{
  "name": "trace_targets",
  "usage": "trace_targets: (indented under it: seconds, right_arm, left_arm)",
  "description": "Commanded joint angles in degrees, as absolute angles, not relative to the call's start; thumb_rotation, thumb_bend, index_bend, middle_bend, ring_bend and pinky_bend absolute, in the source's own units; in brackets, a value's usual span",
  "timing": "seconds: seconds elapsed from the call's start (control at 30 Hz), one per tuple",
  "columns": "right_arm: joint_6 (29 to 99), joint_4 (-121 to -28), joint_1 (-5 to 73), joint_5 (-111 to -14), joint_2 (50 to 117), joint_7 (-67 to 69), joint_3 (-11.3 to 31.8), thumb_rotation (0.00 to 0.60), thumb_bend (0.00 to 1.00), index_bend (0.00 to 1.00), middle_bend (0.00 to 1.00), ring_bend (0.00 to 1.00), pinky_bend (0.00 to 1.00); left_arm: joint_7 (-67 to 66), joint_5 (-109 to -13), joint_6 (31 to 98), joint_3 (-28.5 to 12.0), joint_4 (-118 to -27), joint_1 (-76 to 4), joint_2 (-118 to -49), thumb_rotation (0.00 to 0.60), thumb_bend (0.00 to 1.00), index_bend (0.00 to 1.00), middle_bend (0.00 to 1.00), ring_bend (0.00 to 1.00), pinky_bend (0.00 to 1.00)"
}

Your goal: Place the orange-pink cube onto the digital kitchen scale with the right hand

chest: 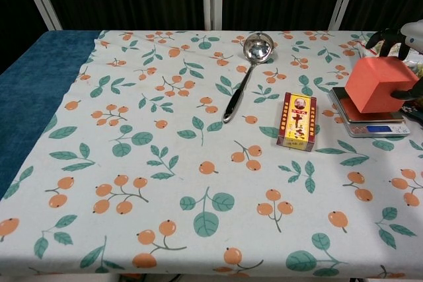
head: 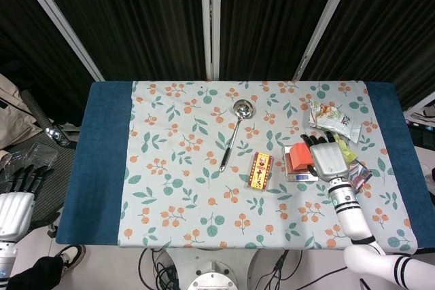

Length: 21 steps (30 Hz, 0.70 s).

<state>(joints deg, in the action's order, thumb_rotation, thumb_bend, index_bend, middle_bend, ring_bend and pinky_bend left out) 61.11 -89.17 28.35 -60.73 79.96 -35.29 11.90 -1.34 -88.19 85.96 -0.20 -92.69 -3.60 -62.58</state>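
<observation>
While right hand [head: 330, 159] fingers grip the cube [chest: 381, 84] over the scale [chest: 367, 121], contact unclear; left hand [head: 13, 203] idles far off, fingers apart.

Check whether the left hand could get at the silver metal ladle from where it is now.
Probably not easily: the left hand hangs off the table's left edge, beyond the blue cloth border, while the silver metal ladle lies mid-table. Nothing blocks the path, though.

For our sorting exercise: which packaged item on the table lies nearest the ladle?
The red-and-yellow box, flat beside the ladle handle; the snack packets lie far right, beyond the scale.
</observation>
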Motion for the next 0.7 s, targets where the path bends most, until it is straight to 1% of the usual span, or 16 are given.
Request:
trace_targets:
  seconds: [0.03, 0.1, 0.23, 0.33, 0.43, 0.5, 0.53, 0.6, 0.63, 0.7]
  right_arm:
    - [61.23, -89.38, 28.70, -60.36, 79.84, -35.46, 11.66, 0.600, 0.14, 0.02, 0.13, 0.04, 0.06]
    - [61.26, -89.67, 28.86, -60.07, 79.71, -35.08, 11.49, 0.600, 0.13, 0.00, 0.08, 0.00, 0.05]
    - [61.61, -90.40, 28.94, -60.12, 79.05, -34.44, 11.00, 0.600, 0.12, 0.00, 0.07, 0.00, 0.04]
    - [63.13, -91.84, 28.22, -61.55, 77.91, -31.97, 10.98, 0.600, 0.11, 0.00, 0.05, 0.00, 0.03]
    - [67.91, -94.44, 25.33, -67.42, 75.38, -26.13, 9.96, 0.600, 0.09, 0.00, 0.05, 0.00, 0.03]
    - [71.66, -95.44, 22.88, -72.31, 73.40, -22.78, 8.23, 0.600, 0.09, 0.00, 0.03, 0.00, 0.01]
    - [74.49, -95.57, 21.03, -75.90, 72.04, -20.71, 6.69, 0.600, 0.09, 0.00, 0.02, 0.00, 0.00]
    - [78.97, -94.33, 18.33, -81.21, 70.72, -17.61, 4.34, 0.600, 0.09, 0.00, 0.00, 0.00, 0.00]
    - [82.35, -92.60, 16.17, -84.12, 70.22, -16.15, 2.70, 0.600, 0.09, 0.00, 0.00, 0.00, 0.00]
    - [86.49, -89.94, 13.19, -87.00, 70.00, -14.09, 0.64, 0.600, 0.09, 0.00, 0.00, 0.00, 0.00]
  left_arm:
    - [-1.07, -88.09, 85.92, -0.17, -92.52, -3.53, -62.60, 0.600, 0.03, 0.15, 0.09, 0.00, 0.06]
    - [-0.93, -88.08, 85.85, -0.10, -92.35, -3.50, -62.65, 0.600, 0.03, 0.15, 0.09, 0.00, 0.06]
    - [-0.66, -88.06, 85.89, -0.13, -92.15, -3.46, -62.73, 0.600, 0.03, 0.15, 0.09, 0.00, 0.06]
    - [-0.54, -88.16, 86.13, -0.19, -92.11, -3.40, -62.73, 0.600, 0.03, 0.15, 0.09, 0.00, 0.06]
    - [-0.58, -88.39, 86.67, -0.22, -92.26, -3.20, -62.54, 0.600, 0.03, 0.15, 0.09, 0.00, 0.06]
    - [-0.56, -88.53, 86.98, -0.20, -92.36, -3.06, -62.38, 0.600, 0.03, 0.15, 0.09, 0.00, 0.06]
    - [-0.58, -88.60, 87.14, -0.18, -92.39, -2.97, -62.30, 0.600, 0.03, 0.15, 0.09, 0.00, 0.06]
    - [-0.62, -88.66, 87.20, -0.13, -92.51, -2.91, -62.19, 0.600, 0.03, 0.15, 0.09, 0.00, 0.06]
    - [-0.73, -88.70, 87.18, -0.07, -92.67, -2.87, -62.09, 0.600, 0.03, 0.15, 0.09, 0.00, 0.06]
    - [-0.96, -88.88, 87.26, 0.04, -92.93, -2.80, -61.96, 0.600, 0.03, 0.15, 0.09, 0.00, 0.06]
